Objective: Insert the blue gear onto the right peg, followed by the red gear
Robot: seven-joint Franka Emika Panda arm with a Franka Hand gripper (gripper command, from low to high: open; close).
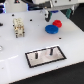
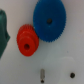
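Exterior view: nothing inserted yet, both gears loose on white table (image 1: 10,50)
Blue gear (image 1: 51,29) just beside red gear (image 1: 58,23), well apart from plate (image 1: 45,55); right peg (image 1: 51,50) and left peg (image 1: 41,53) bare. Gripper (image 1: 50,16) above gears, opening hard to tell, apparently holding nothing. Open room between gears and plate; block (image 1: 19,27) off to exterior view's left

Blue gear (image 2: 49,21) flat beside smaller red gear (image 2: 27,41), touching; right peg (image 1: 52,51) upright, bare.

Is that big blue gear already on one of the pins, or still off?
Off. The blue gear lies flat on the white table beside the red gear, well apart from the plate; the right peg stands bare.
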